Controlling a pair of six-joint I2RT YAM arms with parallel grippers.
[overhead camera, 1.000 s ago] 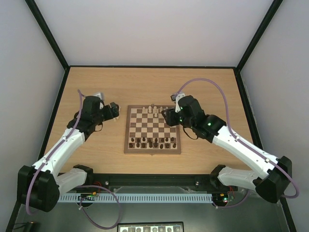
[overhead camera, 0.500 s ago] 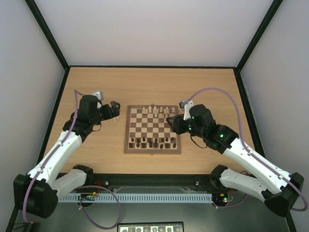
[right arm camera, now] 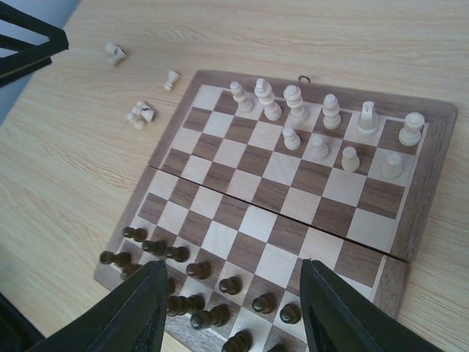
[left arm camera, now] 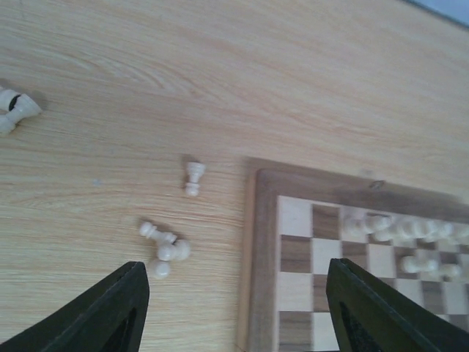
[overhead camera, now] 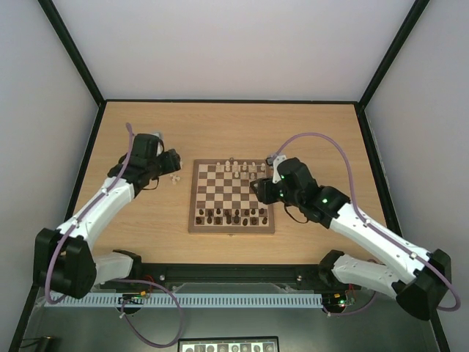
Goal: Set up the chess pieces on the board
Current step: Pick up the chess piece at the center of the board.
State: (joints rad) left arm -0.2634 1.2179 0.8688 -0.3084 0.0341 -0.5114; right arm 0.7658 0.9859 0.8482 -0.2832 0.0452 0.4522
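Since a second ago the left gripper (left arm camera: 234, 308) has shifted toward the far side, uncovering loose pieces beside the board (left arm camera: 261, 249). The right gripper (right arm camera: 231, 297) has drawn back toward the near side along the board's right edge. Both sets of jaws stand wide apart, holding nothing. Ten pale chess pieces (right arm camera: 294, 101) stand upright on the board's two far rows, six behind and four ahead. About six more, hard to count where they cluster, lie on the surface (left arm camera: 220, 66) just left of the board. Dark chessmen (right arm camera: 198, 270) crowd the near rows.
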